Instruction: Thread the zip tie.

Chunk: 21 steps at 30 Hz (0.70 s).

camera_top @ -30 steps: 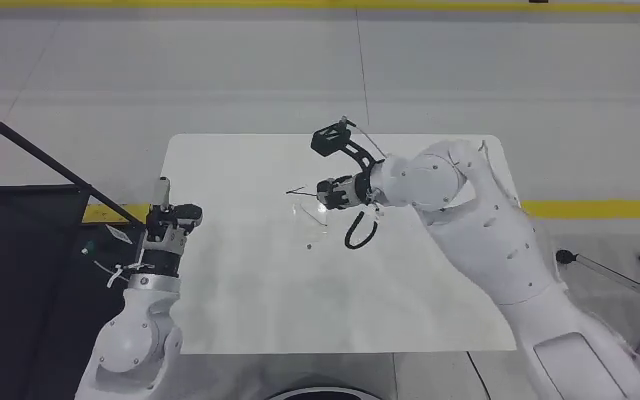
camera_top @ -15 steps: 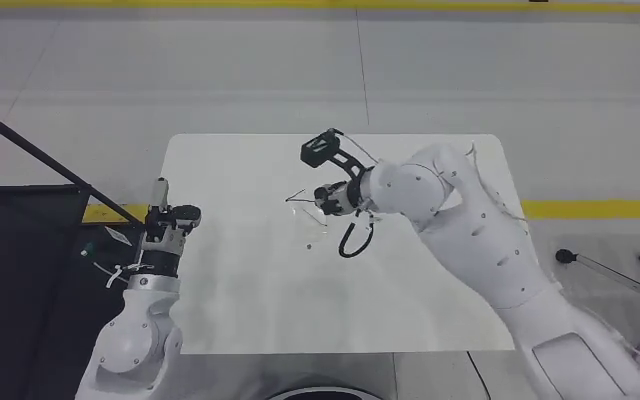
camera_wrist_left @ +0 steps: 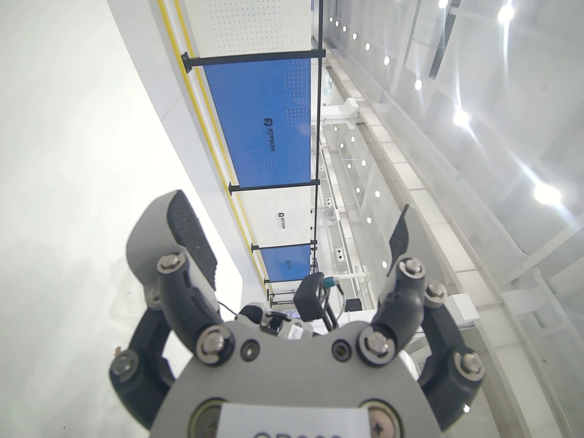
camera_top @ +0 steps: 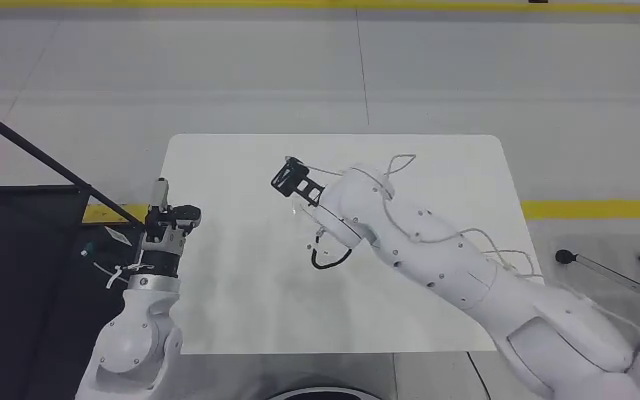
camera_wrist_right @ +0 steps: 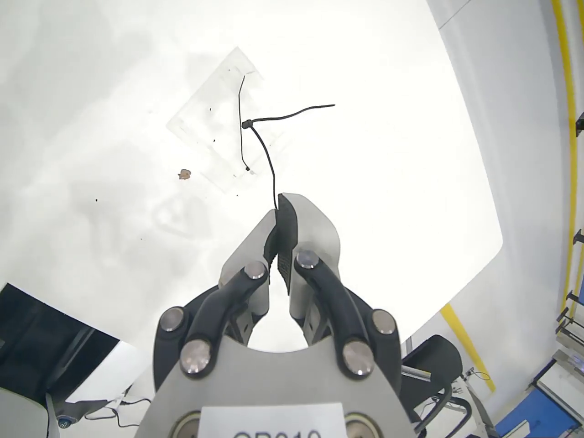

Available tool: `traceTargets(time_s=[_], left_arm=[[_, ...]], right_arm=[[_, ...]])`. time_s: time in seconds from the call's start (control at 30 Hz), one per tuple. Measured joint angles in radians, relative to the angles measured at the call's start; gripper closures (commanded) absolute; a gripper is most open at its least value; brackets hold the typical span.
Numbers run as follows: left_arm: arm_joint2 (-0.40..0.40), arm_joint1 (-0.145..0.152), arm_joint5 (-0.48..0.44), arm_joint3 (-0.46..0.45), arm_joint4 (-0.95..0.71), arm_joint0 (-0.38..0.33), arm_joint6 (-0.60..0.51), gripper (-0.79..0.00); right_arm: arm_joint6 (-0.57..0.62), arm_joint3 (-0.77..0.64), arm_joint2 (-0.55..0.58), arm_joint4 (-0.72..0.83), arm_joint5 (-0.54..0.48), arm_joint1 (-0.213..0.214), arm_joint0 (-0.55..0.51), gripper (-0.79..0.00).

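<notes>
My right gripper (camera_wrist_right: 277,211) is shut on one end of a thin black zip tie (camera_wrist_right: 267,157), held above the white table (camera_top: 230,300). The tie curves from the fingertips to its small head (camera_wrist_right: 246,124), and a strap runs sideways from there. Beneath it, a second black tie (camera_wrist_right: 239,102) lies on a clear plate (camera_wrist_right: 205,106). In the top view the right arm (camera_top: 350,215) stretches over the table's middle and hides the plate. My left gripper (camera_wrist_left: 292,209) is open and holds nothing; it points upward beside the table's left edge (camera_top: 172,215).
A small brown crumb (camera_wrist_right: 184,174) lies on the table close to the clear plate. A black cable loop (camera_top: 325,258) hangs from the right arm. Black equipment (camera_top: 40,260) stands off the table's left side. Bare table surface stretches along the front and left.
The right arm has swung left across the table's middle and turned its wrist, now covering the plate and tie seen earlier from above. The left arm has kept still.
</notes>
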Motion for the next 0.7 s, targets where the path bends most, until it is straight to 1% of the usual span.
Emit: traceTargets(time_s=[0.13, 0.27, 0.67, 0.7], left_arm=[[0.0, 0.0, 0.0, 0.0, 0.0, 0.0, 0.0, -0.785], [0.0, 0.0, 0.0, 0.0, 0.0, 0.0, 0.0, -0.785], [0.0, 0.0, 0.0, 0.0, 0.0, 0.0, 0.0, -0.785], [0.0, 0.0, 0.0, 0.0, 0.0, 0.0, 0.0, -0.785]], right_arm=[[0.01, 0.072, -0.033, 0.029, -0.033, -0.037, 0.016, 0.0], [-0.015, 0.139, -0.046, 0.057, -0.045, -0.071, 0.023, 0.0], [-0.075, 0.287, -0.076, 0.106, -0.098, -0.152, 0.023, 0.0], [-0.075, 0.295, -0.076, 0.107, -0.1, -0.156, 0.024, -0.08]])
